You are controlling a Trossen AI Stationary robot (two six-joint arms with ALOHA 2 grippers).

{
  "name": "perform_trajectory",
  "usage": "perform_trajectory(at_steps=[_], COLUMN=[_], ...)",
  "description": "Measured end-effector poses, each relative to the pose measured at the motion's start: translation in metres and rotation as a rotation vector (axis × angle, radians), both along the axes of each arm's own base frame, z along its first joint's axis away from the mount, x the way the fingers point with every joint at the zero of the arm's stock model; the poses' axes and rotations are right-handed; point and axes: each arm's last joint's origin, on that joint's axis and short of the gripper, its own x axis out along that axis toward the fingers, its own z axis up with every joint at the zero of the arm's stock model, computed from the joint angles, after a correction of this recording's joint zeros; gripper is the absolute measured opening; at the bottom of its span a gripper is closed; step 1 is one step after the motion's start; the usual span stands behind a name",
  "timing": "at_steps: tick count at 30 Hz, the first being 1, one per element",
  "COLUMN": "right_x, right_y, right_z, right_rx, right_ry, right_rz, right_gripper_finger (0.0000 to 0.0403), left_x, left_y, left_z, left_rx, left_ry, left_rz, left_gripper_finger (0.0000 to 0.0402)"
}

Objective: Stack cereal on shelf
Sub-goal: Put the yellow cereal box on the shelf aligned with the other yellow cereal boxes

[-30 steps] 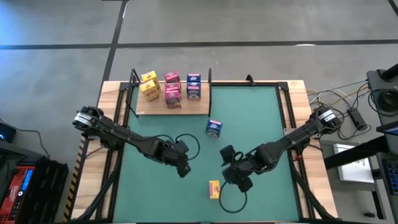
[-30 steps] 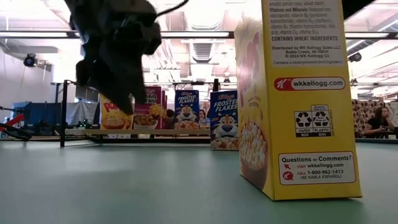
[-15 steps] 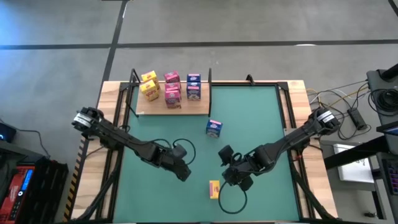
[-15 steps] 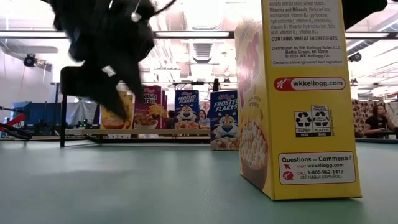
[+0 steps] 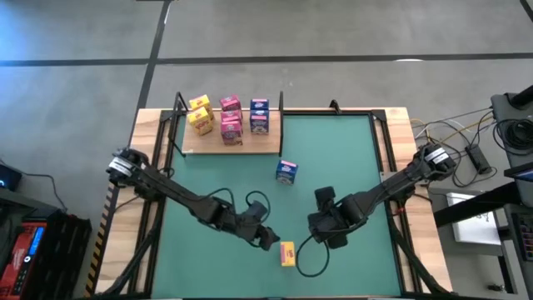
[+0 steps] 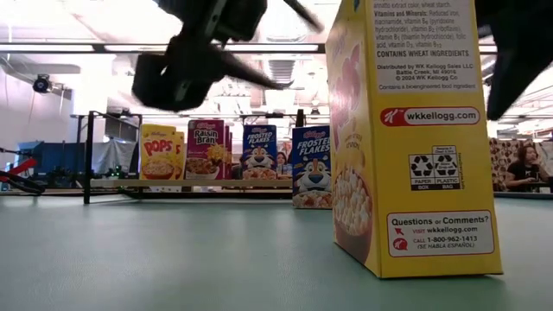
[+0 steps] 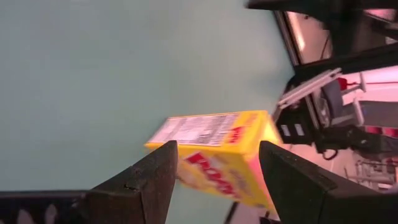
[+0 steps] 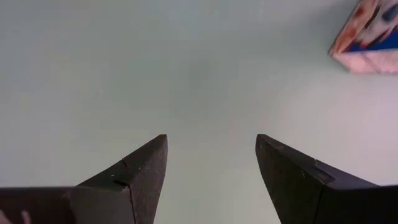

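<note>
A yellow cereal box (image 5: 286, 253) stands upright on the green mat near the table's front edge; it fills the low view's right (image 6: 415, 138). My left gripper (image 5: 269, 241) is open just left of it, and its fingers frame the box (image 7: 214, 149) without touching. My right gripper (image 5: 330, 223) is open over bare mat, right of the box, and points down. A blue cereal box (image 5: 286, 172) stands alone on the mat; its corner shows in the right wrist view (image 8: 367, 37). Several cereal boxes stand on the pale shelf (image 5: 250, 148) at the far left.
Black metal uprights (image 5: 178, 104) frame the shelf. Cables loop above the mat near both grippers (image 5: 310, 265). Open green mat (image 5: 350, 158) lies on the right half of the table. Beyond the table, the low view shows a room with a person at far right (image 6: 525, 168).
My left gripper has gone toward the table's right and near edge, up to the yellow box, tipping up closer to level and rolling about its own axis. My right gripper has shifted a little right and down and tipped to point more steeply at the mat.
</note>
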Motion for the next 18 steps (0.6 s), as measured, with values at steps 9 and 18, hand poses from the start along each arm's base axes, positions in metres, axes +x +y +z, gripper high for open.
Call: perform_trajectory(at_steps=[9, 18], right_x=[-0.014, -0.041], right_y=[-0.008, -0.023], right_z=[-0.011, -0.026], right_rx=[-0.023, -0.044], right_ry=[0.029, 0.012], right_rz=[-0.002, -0.001], right_gripper_finger=[0.0233, 0.0233], left_x=[0.025, 0.048], left_y=[-0.012, -0.023], left_z=[0.022, 0.031], left_rx=[0.036, -0.003], left_ry=[0.108, 0.278], left_rz=[0.009, 0.113], left_gripper_finger=[0.021, 0.021])
